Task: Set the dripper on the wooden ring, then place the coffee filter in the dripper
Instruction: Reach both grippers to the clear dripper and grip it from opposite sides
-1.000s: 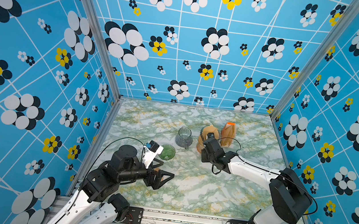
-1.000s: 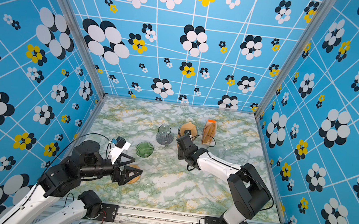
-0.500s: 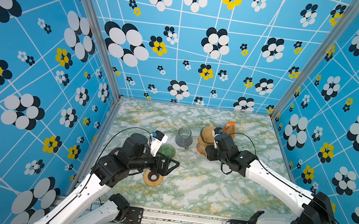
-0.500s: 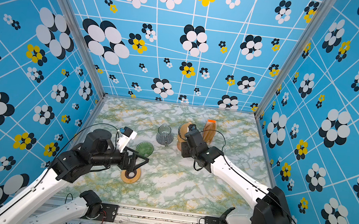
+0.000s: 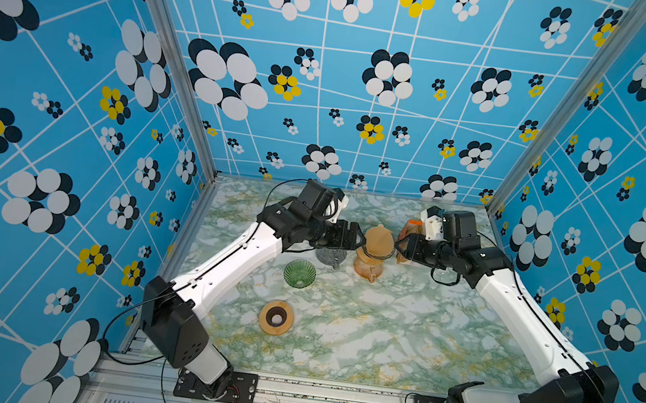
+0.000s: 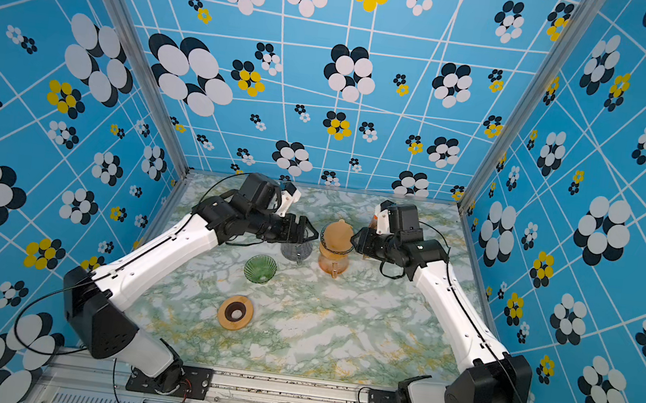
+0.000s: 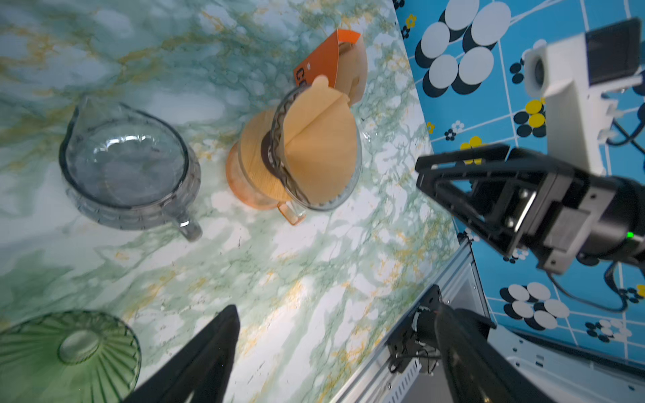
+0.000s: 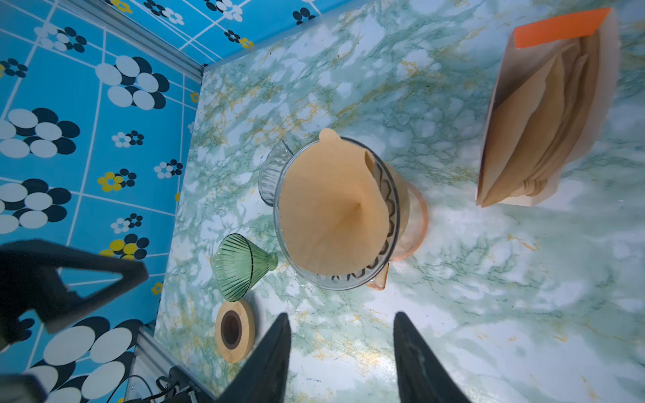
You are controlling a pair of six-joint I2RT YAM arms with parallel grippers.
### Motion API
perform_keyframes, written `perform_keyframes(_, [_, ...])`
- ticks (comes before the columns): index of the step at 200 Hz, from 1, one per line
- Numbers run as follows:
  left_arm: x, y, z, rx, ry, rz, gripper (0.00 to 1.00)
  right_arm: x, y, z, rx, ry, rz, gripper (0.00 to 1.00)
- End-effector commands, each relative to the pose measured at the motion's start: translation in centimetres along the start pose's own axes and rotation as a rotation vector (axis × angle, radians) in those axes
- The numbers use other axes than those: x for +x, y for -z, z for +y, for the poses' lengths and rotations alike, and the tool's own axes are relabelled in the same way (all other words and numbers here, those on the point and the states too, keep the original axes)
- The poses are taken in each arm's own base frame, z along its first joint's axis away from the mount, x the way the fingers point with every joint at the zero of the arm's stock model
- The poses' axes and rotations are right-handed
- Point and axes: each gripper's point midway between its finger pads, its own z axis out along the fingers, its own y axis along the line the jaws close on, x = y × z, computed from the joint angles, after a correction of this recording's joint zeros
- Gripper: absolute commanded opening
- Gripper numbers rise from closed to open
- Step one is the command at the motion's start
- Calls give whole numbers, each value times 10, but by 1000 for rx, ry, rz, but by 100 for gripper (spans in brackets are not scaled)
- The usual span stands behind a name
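While the brown coffee filter (image 8: 331,209) sits in the clear dripper (image 8: 335,284) atop the orange carafe (image 8: 415,216), my left gripper (image 7: 335,314) and right gripper (image 8: 342,315) flank it, both released, spread apart and empty.

Orange filter box (image 7: 323,57): dark lettering, "C" legible, rest hidden behind coffee filter (image 7: 321,146).

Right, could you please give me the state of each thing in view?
Clear dripper: on orange server.
Filter: inside it.
Grey server: empty.
Green dripper: upright, empty.
Wooden ring: flat, bare.
Filter pack: open.
Left fingers: apart, empty.
Right fingers: apart, empty.
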Motion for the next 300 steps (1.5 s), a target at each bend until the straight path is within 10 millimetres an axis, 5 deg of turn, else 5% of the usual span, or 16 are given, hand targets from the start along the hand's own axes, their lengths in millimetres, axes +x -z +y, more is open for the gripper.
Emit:
perform_keyframes(1, [-13,-15,2,-28,-13,50,81,8,-5,8,-66,-75,89,46])
perform_keyframes(50, [-24,-56,23,-113,-50,204,65,-1,-19,-10,-61,-178,69,39])
perform_keyframes(96, [-24,-80,40,-122,-52,289,63,-2,-33,-13,-99,-232,85,36])
perform_keyframes(181, [-25,-105,51,-52,48,323,53,4,-56,-34,-46,-290,113,35])
perform_keyframes(300, [-36,-113,56,-2,167,312,33,-8,-67,-27,-100,-326,104,27])
